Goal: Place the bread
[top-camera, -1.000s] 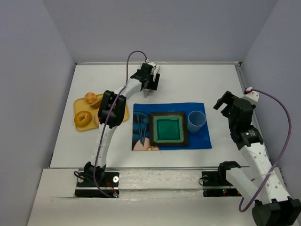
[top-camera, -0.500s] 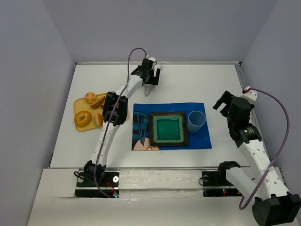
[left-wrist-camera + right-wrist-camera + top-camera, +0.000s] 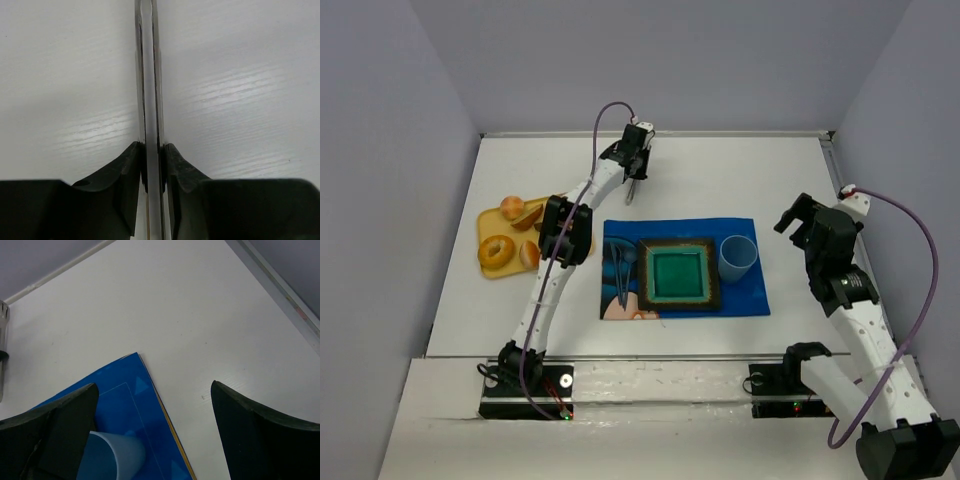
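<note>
Well left of both grippers, bagel [image 3: 497, 250] and roll [image 3: 512, 208] lie on yellow tray [image 3: 489, 223]. Left gripper [image 3: 634, 172], far centre, pinches thin metal utensil [image 3: 148, 100]; right gripper [image 3: 154, 387] wide, holding nothing.

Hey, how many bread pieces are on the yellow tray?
4 show on the yellow tray: a round roll at the far edge, a darker piece beside it, the bagel nearer, another roll to its right. The left arm may hide more.
</note>
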`<move>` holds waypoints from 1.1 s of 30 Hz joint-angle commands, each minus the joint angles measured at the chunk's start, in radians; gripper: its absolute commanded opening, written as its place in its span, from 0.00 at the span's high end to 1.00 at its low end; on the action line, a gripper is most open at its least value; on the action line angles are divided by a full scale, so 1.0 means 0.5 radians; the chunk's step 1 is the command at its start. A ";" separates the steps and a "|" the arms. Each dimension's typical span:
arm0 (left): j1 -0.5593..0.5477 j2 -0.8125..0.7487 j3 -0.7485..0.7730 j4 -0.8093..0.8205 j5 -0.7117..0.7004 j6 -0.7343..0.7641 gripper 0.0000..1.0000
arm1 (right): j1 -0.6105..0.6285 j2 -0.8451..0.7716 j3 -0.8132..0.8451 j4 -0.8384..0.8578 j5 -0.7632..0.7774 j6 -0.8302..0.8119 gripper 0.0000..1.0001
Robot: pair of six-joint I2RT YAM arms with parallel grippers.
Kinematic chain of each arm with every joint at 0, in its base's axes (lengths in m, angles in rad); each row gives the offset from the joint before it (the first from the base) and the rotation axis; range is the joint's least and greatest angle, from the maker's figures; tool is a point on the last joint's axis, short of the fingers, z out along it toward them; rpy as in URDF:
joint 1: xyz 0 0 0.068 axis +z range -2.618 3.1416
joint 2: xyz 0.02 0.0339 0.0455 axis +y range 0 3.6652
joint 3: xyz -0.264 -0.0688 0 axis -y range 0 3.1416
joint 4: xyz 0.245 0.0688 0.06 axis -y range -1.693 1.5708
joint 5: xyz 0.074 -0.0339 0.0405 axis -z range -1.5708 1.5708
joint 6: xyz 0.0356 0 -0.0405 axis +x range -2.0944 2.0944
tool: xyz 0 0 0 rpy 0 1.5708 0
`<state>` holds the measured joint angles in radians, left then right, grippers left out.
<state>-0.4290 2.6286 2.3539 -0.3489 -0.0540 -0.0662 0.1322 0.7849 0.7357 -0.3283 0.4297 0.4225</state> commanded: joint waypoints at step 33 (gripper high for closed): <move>-0.197 -3.231 -2.649 -0.299 -0.388 -1.174 0.47 | -0.004 -0.162 -0.008 0.098 -0.089 -0.023 0.01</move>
<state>-0.5259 1.1839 1.0473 -0.3740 -0.1253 -0.4976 0.1322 0.6914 0.7223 -0.3275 0.4023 0.4217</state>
